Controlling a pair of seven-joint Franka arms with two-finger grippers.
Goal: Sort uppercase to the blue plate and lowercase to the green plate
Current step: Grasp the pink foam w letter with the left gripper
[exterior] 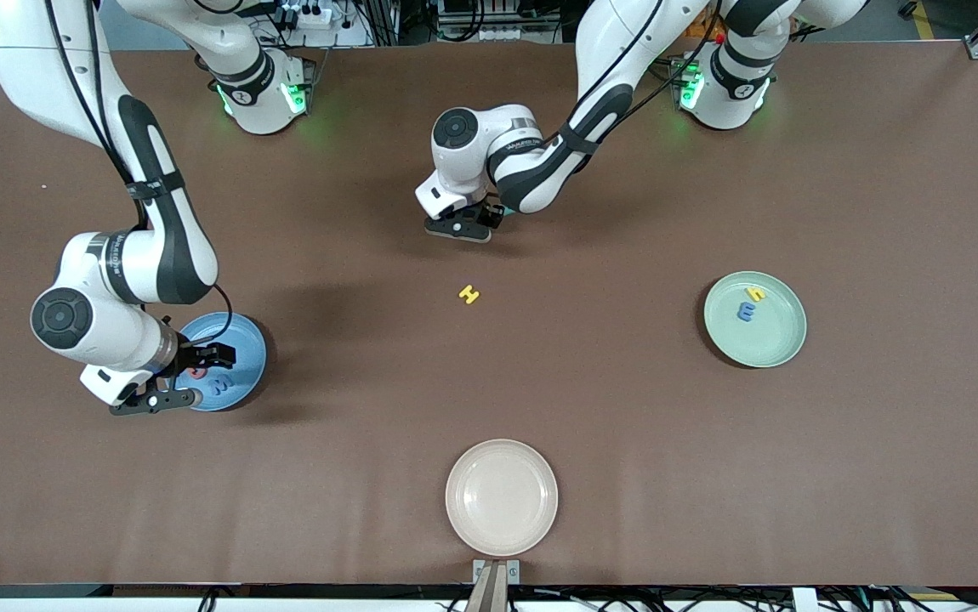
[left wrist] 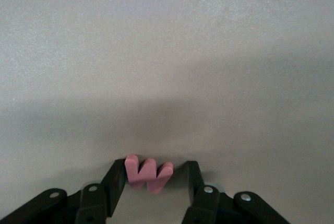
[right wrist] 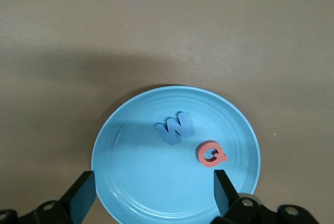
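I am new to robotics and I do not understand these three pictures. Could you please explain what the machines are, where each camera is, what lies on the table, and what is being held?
Two robot arms work at a brown table. One picture looks down from high up; the other two come from cameras on the wrists.

The left gripper is low at the table, its fingers on either side of a red w, not clearly gripping it. The right gripper is open above the blue plate, which holds a blue W and a pink-red Q.

A yellow H lies mid-table. The green plate holds a yellow h and a blue m. A cream plate is nearest the camera.
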